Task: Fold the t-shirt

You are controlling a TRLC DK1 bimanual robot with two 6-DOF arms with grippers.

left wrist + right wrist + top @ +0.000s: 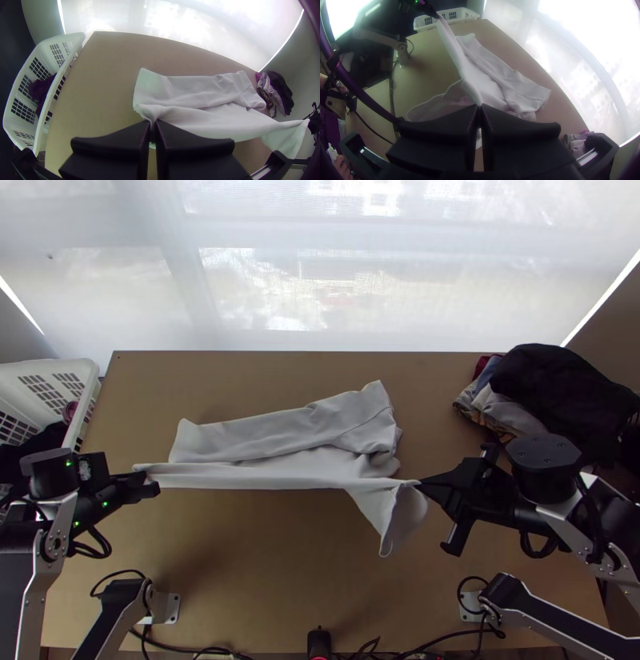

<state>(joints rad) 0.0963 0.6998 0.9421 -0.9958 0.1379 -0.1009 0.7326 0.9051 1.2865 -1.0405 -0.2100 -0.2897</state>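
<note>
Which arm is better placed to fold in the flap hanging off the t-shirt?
Probably the right: the right claw grips the shirt right where the flap hangs, while the left claw holds the shirt's opposite end.

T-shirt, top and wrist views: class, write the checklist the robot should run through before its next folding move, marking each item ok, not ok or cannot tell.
1. Left gripper has the t-shirt: ok, jaws closed on cloth.
2. Right gripper has it too: ok, jaws closed on cloth.
3. Cloth drawn straight between the grippers: ok.
4. Rest of the shirt smooth on the table: not ok, creased and bunched toward the right arm's side.
5. No loose flap by the right gripper: not ok, one hangs there.
6. Held parts are matching corners: cannot tell.
</note>
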